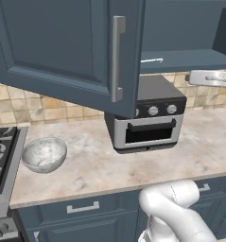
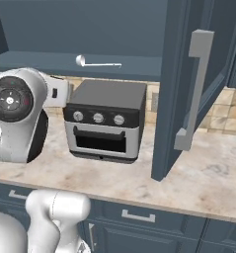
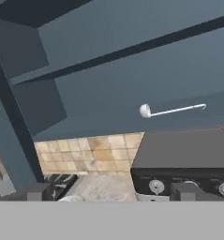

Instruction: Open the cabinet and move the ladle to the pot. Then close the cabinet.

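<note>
Step now: the cabinet (image 2: pixel 90 29) is open, so the next job is to go get the ladle (image 3: pixel 172 110). I think the task is near its start.
Doors: one door (image 1: pixel 62 47) hangs wide open over the counter (image 1: pixel 91 165) in the left base view. The other door (image 2: pixel 188 84) stands wide open in the right base view.
Ladle: it lies flat on the bottom shelf inside the cabinet, just above the toaster oven (image 2: pixel 105 121). Its round cup points one way and its thin handle points the other.
Gripper: the gripper (image 3: pixel 111 191) is open wide and holds nothing. It is well apart from the ladle, already up at about shelf height.
Next move: the hand needs to reach in to the shelf and pinch the thin handle. The handle is skinny, so the aim must be good.
Pot: I cannot see a pot in these pictures.
Other things: a white bowl (image 1: pixel 44 154) sits on the counter beside the stove (image 1: pixel 3 151).
In the way: the toaster oven sits right under the shelf, and the open doors stick out on both sides. The arm could bump them.
</note>
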Available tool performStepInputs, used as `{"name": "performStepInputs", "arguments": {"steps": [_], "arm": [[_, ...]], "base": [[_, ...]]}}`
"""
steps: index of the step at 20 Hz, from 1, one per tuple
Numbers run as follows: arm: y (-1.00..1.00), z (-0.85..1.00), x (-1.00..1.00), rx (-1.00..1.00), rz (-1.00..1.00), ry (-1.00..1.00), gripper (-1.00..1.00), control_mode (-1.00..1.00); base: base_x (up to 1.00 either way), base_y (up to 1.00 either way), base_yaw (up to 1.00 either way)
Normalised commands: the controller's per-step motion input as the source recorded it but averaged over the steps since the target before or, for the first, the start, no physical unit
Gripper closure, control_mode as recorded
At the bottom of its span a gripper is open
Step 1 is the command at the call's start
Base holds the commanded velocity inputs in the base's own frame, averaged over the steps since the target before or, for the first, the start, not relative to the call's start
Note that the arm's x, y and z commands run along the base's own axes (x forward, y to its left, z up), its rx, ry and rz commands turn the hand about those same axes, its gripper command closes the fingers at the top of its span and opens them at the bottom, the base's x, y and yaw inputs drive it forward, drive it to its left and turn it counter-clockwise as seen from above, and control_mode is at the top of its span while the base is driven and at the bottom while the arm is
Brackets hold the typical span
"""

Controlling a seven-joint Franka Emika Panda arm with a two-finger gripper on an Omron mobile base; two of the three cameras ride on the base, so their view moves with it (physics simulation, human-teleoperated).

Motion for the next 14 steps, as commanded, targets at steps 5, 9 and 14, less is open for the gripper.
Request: {"name": "performStepInputs", "arguments": {"steps": [5, 9, 14], "arm": [[0.04, -0.01, 0.71, 0.17, 0.12, 0.10, -1.00, -1.00], [0.36, -0.10, 0.69, 0.10, 0.12, 0.08, -1.00, -1.00], [0.40, -0.09, 0.59, 0.08, 0.11, 0.05, -1.00, -1.00]], "base": [[0.00, 0.00, 0.00], [0.00, 0.00, 0.00], [0.00, 0.00, 0.00]]}}
